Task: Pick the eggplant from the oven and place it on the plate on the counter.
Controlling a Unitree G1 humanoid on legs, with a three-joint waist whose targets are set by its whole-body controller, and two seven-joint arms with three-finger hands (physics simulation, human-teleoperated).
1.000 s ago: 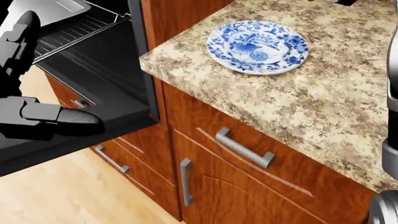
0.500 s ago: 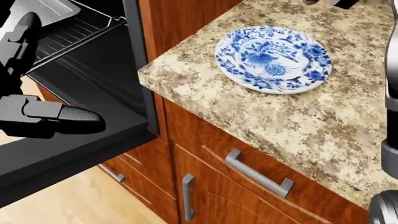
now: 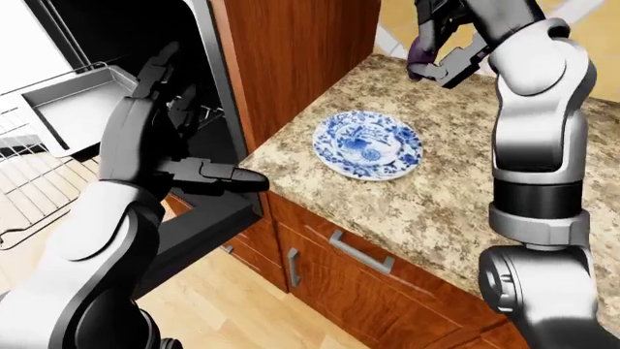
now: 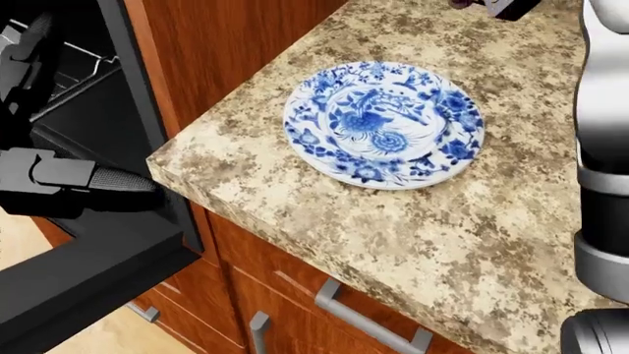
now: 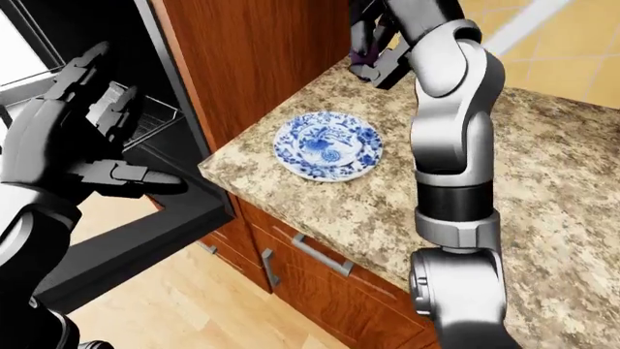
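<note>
A blue-and-white patterned plate point(image 4: 381, 124) lies bare on the speckled granite counter point(image 4: 442, 243), near its left corner. My right hand point(image 3: 438, 52) is raised above the counter, past the plate toward the top of the left-eye view. Its fingers are shut on the purple eggplant point(image 3: 418, 58), of which only a small part shows. My left hand point(image 3: 194, 123) hangs open beside the open oven point(image 3: 116, 43), fingers spread upward and thumb pointing toward the counter, holding nothing.
The oven's dark door point(image 3: 208, 218) hangs open below my left hand. A wire rack carrying a grey tray point(image 3: 67, 109) is pulled out at the left. Wooden cabinets with a metal drawer handle point(image 3: 360, 251) sit under the counter, above a wooden floor point(image 3: 242, 313).
The whole head view has shifted as the camera moved: the plate now sits lower and nearer the middle, and less of the oven shows. My left hand keeps its open pose.
</note>
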